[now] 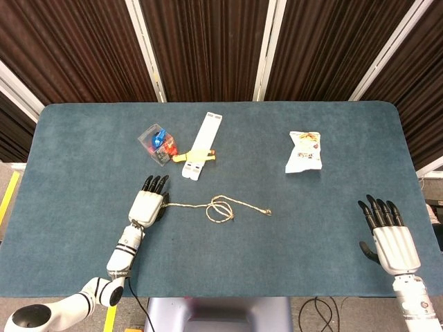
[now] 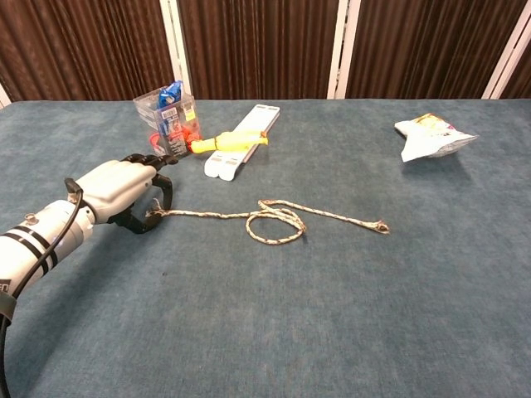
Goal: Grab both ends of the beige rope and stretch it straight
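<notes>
The beige rope [image 1: 220,207] [image 2: 274,222] lies on the blue table with a loop in its middle. Its knotted right end [image 2: 380,225] lies free. My left hand [image 1: 147,205] [image 2: 124,189] is down at the rope's left end [image 2: 154,214]. Its fingers curve over that end and the thumb sits just below it, with a gap still showing. My right hand [image 1: 391,238] appears only in the head view, at the table's near right. It is palm down with fingers spread, holds nothing, and is far from the rope.
A clear box of toys [image 1: 158,144] [image 2: 168,118] stands behind my left hand. Beside it lie a yellow object [image 2: 224,143] and a long white strip [image 1: 203,145]. A white snack bag [image 1: 304,151] [image 2: 433,136] lies at the far right.
</notes>
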`<state>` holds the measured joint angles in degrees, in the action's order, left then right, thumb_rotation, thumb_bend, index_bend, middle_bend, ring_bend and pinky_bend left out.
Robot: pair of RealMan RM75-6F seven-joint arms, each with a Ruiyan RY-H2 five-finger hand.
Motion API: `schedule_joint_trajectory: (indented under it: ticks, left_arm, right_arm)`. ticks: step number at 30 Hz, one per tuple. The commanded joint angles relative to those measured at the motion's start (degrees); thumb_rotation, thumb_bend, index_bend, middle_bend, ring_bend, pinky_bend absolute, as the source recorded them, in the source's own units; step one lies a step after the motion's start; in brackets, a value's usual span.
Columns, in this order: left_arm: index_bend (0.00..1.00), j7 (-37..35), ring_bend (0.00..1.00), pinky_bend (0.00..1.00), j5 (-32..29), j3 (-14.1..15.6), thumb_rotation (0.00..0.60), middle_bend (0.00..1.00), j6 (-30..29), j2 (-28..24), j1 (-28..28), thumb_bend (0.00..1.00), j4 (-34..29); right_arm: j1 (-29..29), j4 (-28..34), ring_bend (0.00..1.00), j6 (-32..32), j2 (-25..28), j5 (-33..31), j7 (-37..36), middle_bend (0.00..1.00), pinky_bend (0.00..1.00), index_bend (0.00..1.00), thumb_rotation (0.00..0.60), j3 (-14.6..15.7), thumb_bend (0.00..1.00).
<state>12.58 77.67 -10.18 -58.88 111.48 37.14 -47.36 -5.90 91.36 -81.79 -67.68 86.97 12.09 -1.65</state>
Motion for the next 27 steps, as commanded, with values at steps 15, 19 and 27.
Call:
schedule_joint_trajectory:
  ticks: [15,19,27]
  left_arm:
    - [0.64,-0.1,0.00,0.10,0.0,0.6,0.600,0.10,-0.5,0.7,0.7,0.44,2.4]
    - [0.66,0.0,0.00,0.12,1.0,1.1,0.600,0.10,-2.2,0.0,0.5,0.44,1.9]
    - [0.67,-0.7,0.00,0.13,3.8,2.8,0.600,0.10,-7.9,-4.6,-1.9,0.44,-4.7]
  right_arm:
    - [0.1,0.1,0.00,-0.2,-0.1,-0.2,0.5,0.00,0.00,0.00,0.600,0.0,0.34]
    - [0.1,0.0,0.00,-0.3,-0.2,0.1,0.5,0.00,0.00,0.00,0.600,0.1,0.34]
    - [-1.2,-3.2,0.00,-1.1,-4.3,3.6,-2.2,0.00,0.00,0.00,0.600,0.1,0.34]
